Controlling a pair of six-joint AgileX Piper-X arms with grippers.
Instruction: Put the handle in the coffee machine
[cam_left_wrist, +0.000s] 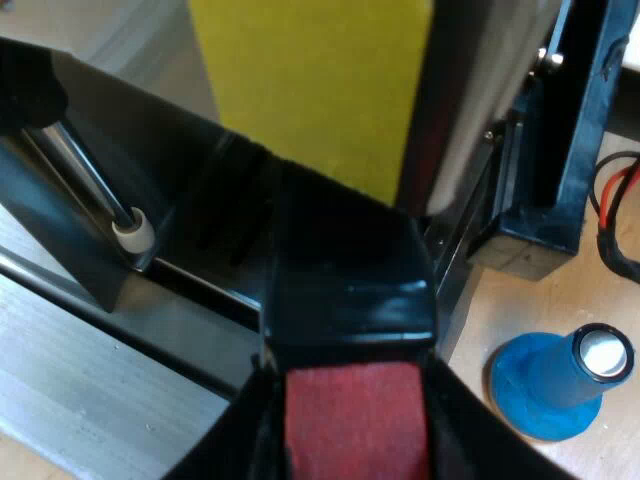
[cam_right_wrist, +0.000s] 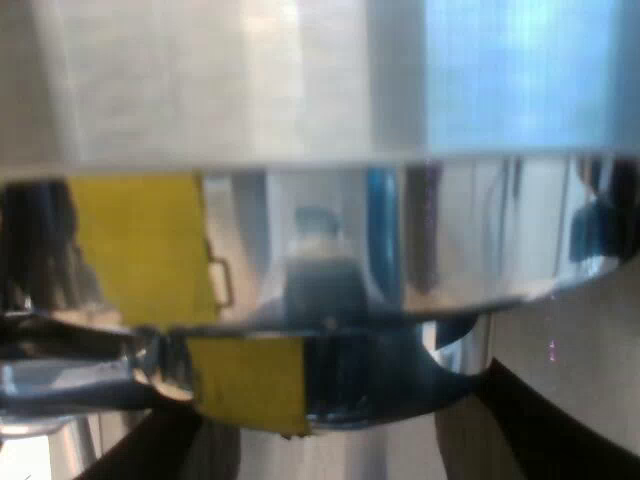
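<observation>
The holder's dark handle (cam_left_wrist: 350, 290) runs from its red end (cam_left_wrist: 355, 425) toward the espresso machine's front (cam_left_wrist: 470, 110), below a yellow patch (cam_left_wrist: 310, 80). My left gripper (cam_left_wrist: 352, 400) is shut on the handle at the red end, with a black finger on each side. My right gripper (cam_right_wrist: 330, 430) is very close to a shiny metal part (cam_right_wrist: 330, 250) of the machine that bears a yellow patch (cam_right_wrist: 245, 385). Its two black fingers (cam_right_wrist: 540, 420) stand wide apart on either side of the rounded metal. Whether they touch it is unclear.
A blue tamper (cam_left_wrist: 555, 385) stands on the wooden table (cam_left_wrist: 480, 330) beside the machine's base. A thin metal steam wand with a white tip (cam_left_wrist: 132, 228) hangs over the black drip tray (cam_left_wrist: 90, 370).
</observation>
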